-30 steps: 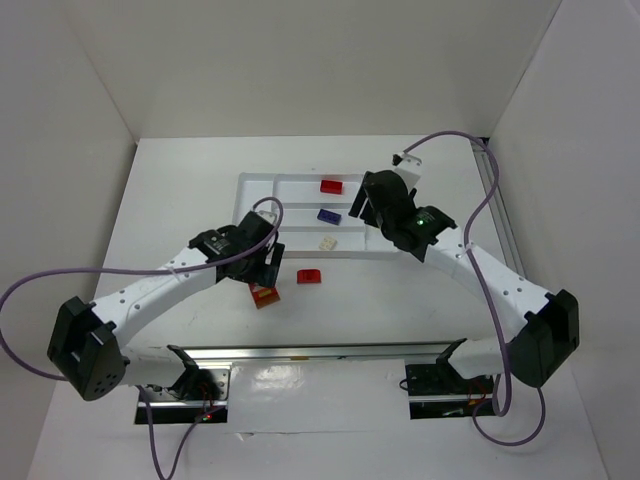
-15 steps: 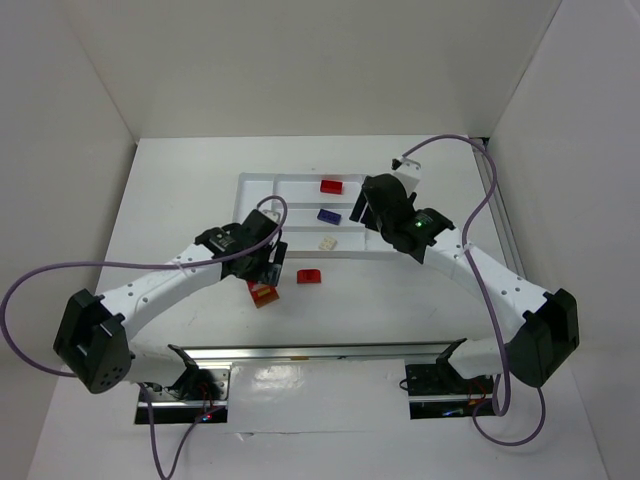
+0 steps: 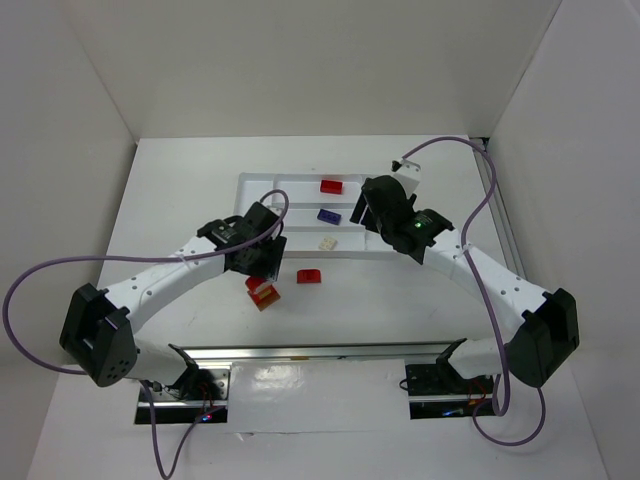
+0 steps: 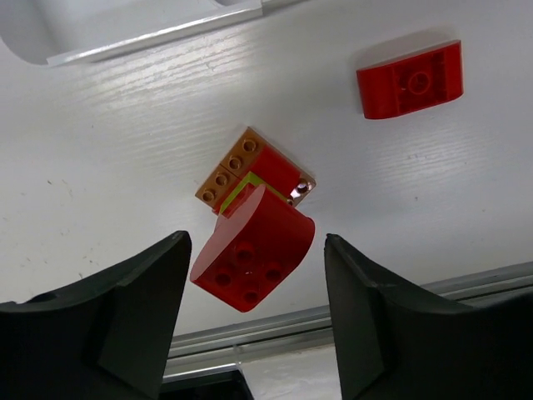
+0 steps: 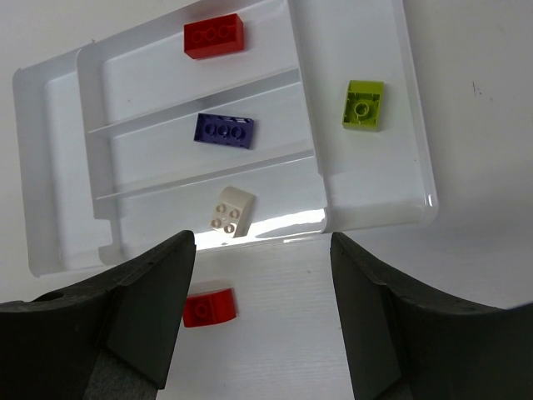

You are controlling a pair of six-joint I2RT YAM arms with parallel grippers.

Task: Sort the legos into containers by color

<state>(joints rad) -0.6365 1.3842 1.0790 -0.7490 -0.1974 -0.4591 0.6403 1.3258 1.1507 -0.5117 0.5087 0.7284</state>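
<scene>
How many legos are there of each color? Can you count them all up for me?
Red legos: 4
Blue lego: 1
White lego: 1
Lime green lego: 1, plus a green sliver in the pile, too hidden to count
Orange-brown lego: 1
Total: 8

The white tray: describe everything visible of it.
The white tray is glossy plastic, rectangular, round-cornered, with a raised rim, lying flat on the table. Dividers form three middle slots and an end section each side. The slots hold a red brick, a blue brick and a cream brick, one each; a lime brick lies in one end section.
</scene>
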